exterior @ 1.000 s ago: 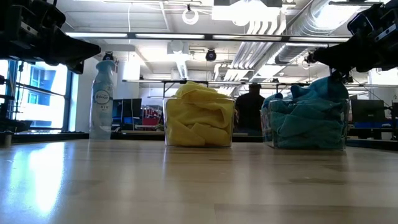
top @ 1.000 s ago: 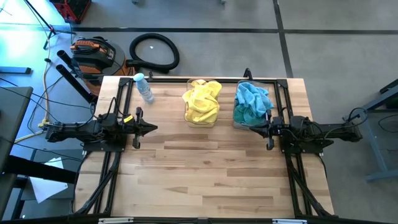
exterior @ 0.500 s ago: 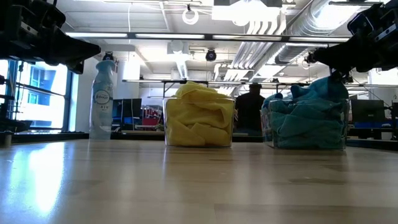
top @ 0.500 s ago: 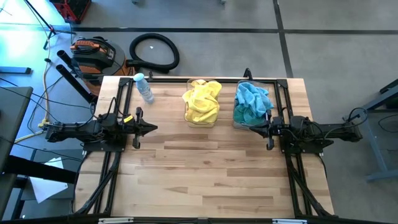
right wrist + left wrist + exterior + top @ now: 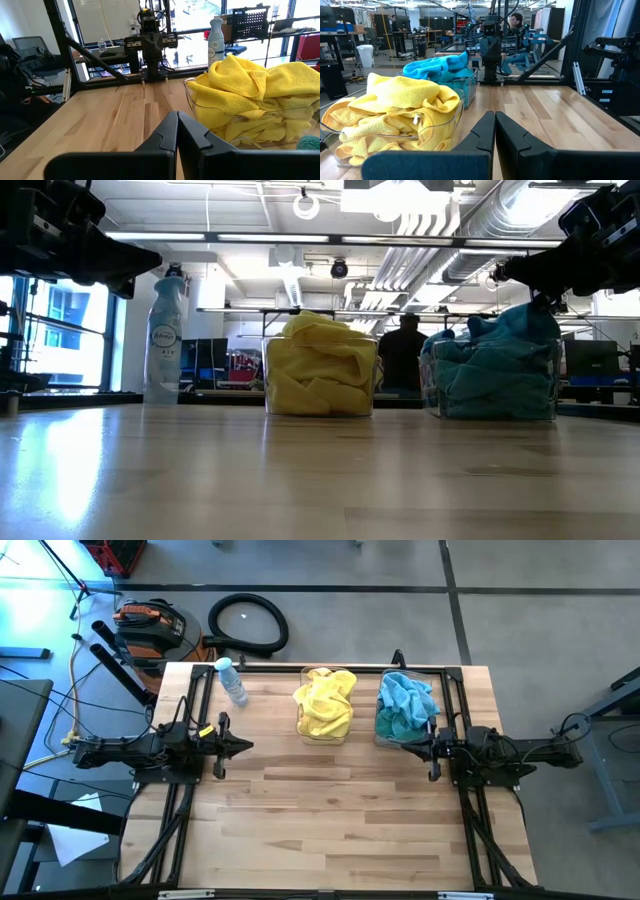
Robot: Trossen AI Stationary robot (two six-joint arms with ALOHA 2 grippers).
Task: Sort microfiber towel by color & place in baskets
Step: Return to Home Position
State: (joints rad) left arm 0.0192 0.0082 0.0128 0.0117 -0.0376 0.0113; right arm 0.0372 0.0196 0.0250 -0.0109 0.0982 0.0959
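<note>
Yellow towels (image 5: 325, 703) are heaped in a clear basket (image 5: 320, 377) at the far middle of the table. Teal-blue towels (image 5: 404, 703) fill a second clear basket (image 5: 490, 383) to its right. My left gripper (image 5: 249, 746) is shut and hovers over the table's left side, pointing toward the centre. My right gripper (image 5: 404, 747) is shut and hovers just off the near side of the teal basket, pointing left. The wrist views show the yellow heap (image 5: 395, 120) (image 5: 255, 97) beside each gripper's closed fingers (image 5: 495, 131) (image 5: 177, 131).
A clear spray bottle with a blue cap (image 5: 231, 680) stands at the far left of the table. Black frame rails (image 5: 180, 800) run along both table sides. The wooden top (image 5: 330, 820) near the front holds nothing. A person (image 5: 405, 350) sits in the room beyond.
</note>
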